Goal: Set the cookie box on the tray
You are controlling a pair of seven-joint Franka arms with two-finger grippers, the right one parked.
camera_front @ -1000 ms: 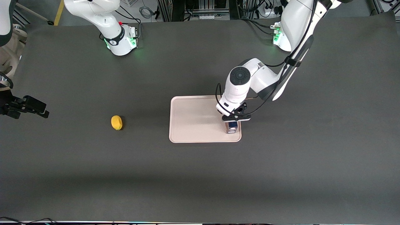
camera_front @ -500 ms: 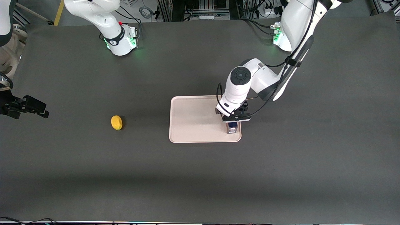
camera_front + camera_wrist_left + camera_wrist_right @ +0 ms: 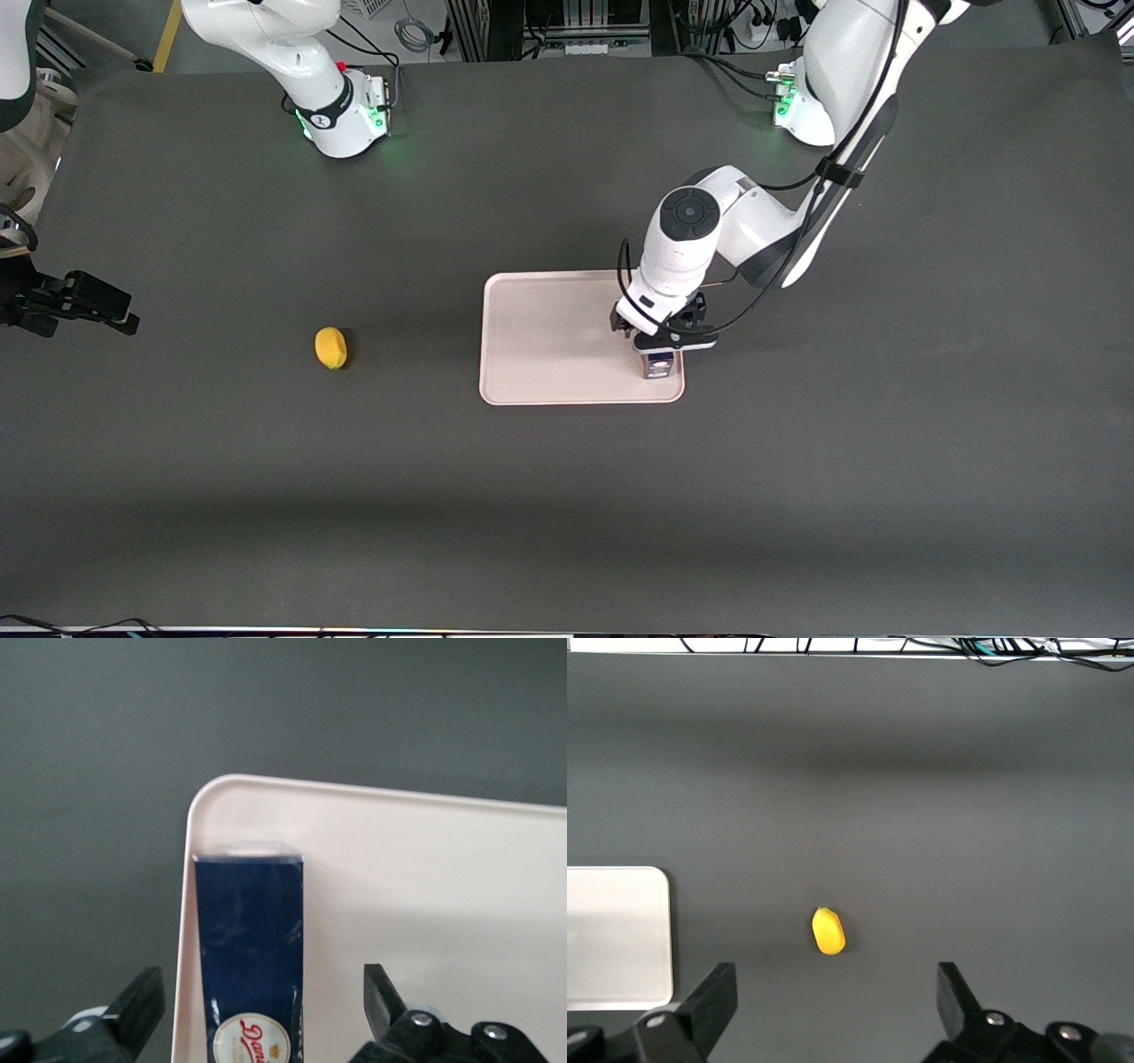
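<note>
Since the earlier frame, tool (image 3: 660,341) lifted slightly off the cookie box (image 3: 658,364); fingers (image 3: 142,1005) spread wide, holding nothing, flanking the carton without contact. Cookie box: lying flat in tray (image 3: 549,354), along its right side, close against the rim. Tray otherwise bare. Yellow lump (image 3: 330,347): on tabletop (image 3: 567,496), well apart, toward parked arm's end.

— What blocks the tray (image 3: 549,337)?

— Only the cookie box (image 3: 658,364), lying flat along the tray's right side, at the working arm's end; the gripper (image 3: 660,341) hangs spread right above it, fingers (image 3: 383,990) clear of its sides.

— Elsewhere?

— A yellow lump (image 3: 330,347) (small) lies toward the parked arm's end, well apart. The table (image 3: 567,514) along the front edge is bare.
</note>
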